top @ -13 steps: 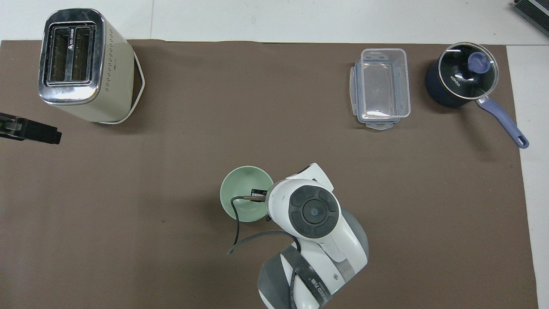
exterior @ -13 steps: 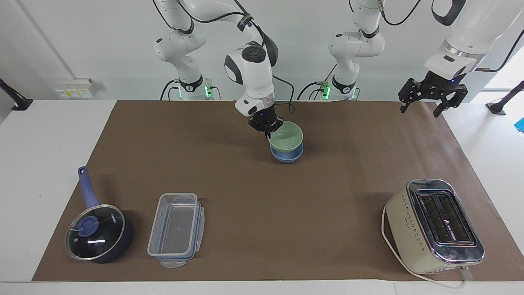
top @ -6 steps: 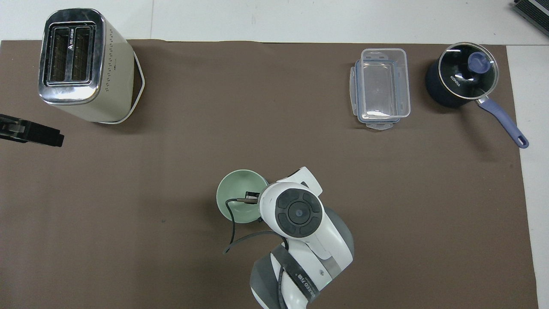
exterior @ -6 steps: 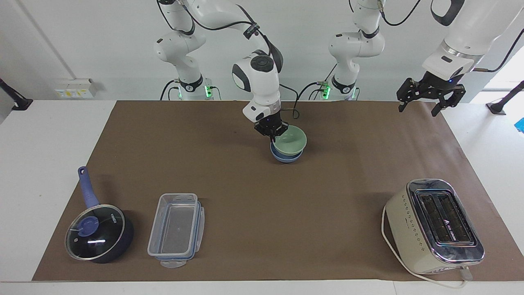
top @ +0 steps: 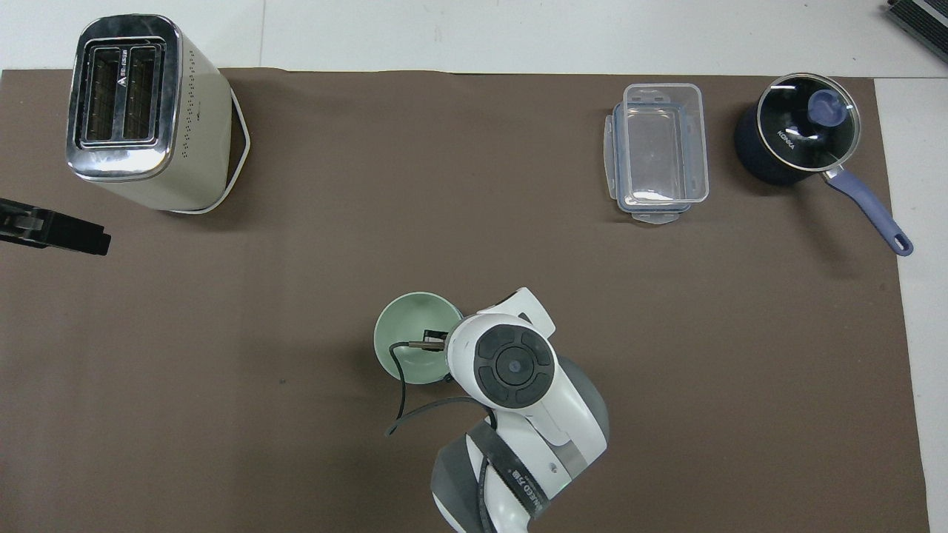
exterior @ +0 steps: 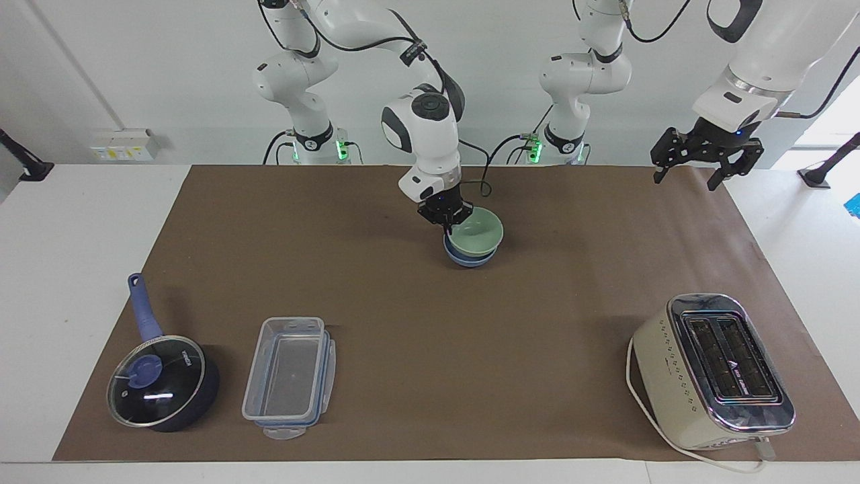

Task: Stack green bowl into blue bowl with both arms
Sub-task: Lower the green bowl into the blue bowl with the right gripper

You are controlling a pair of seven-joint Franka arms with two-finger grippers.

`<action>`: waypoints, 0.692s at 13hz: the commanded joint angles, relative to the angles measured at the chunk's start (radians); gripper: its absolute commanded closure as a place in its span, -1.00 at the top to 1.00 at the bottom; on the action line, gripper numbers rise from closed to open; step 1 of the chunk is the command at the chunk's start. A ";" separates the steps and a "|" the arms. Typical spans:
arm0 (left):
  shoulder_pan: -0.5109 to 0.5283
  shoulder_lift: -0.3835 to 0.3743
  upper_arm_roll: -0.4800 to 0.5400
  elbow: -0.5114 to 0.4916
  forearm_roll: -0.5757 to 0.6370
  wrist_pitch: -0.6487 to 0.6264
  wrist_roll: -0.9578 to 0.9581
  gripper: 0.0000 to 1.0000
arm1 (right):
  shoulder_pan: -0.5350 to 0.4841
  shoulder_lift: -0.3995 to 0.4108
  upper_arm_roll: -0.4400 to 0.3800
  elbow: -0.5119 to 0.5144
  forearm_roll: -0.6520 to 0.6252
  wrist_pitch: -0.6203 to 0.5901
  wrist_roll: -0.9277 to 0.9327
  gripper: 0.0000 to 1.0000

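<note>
The pale green bowl sits nested in the blue bowl on the brown mat, near the robots' end at the middle. My right gripper is shut on the green bowl's rim, at the side toward the right arm's end. From overhead the right arm's wrist covers that grip and the blue bowl is hidden under the green one. My left gripper hangs open in the air over the mat's edge at the left arm's end; only its dark tip shows overhead.
A cream toaster stands farther from the robots at the left arm's end. A clear plastic container and a dark blue lidded saucepan stand farther out at the right arm's end.
The right gripper lowered the green bowl down into the blue bowl and has since moved only slightly. The left gripper barely moved.
</note>
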 commanded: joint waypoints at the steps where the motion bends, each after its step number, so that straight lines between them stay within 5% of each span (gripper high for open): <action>1: 0.003 -0.014 -0.008 -0.009 0.022 -0.012 0.001 1.00 | -0.005 0.015 0.000 -0.006 -0.008 0.037 -0.003 -1.00; 6: 0.000 -0.018 -0.008 -0.022 0.022 -0.007 0.001 1.00 | -0.010 0.023 0.000 -0.008 -0.006 0.044 -0.026 -1.00; 9: -0.001 -0.018 -0.008 -0.022 0.022 -0.006 0.003 1.00 | -0.008 0.031 0.002 -0.009 -0.006 0.044 -0.024 -0.78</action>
